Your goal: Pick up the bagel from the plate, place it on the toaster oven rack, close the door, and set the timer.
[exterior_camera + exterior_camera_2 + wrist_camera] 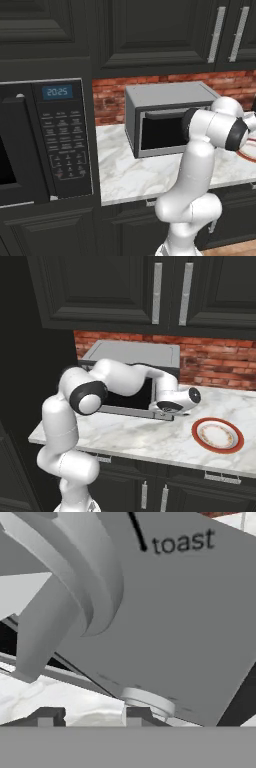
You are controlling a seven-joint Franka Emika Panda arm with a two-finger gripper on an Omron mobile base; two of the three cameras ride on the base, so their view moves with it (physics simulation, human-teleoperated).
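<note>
The grey toaster oven stands on the marble counter against the brick wall, and its dark-glass door looks closed. The bagel and the toaster oven rack are hidden. The white plate with its red-orange rim lies bare to the right of the oven. My gripper is low at the oven's right front corner. In the hand view my gripper faces the grey control panel marked "toast". A large knob sits up left, a small round knob just above one fingertip. The fingertips stand apart with only marble showing between them.
A black built-in microwave with a keypad fills the left. Dark cabinets hang over the counter. The marble counter has free room in front of the oven and around the plate. My own arm crosses in front of the oven.
</note>
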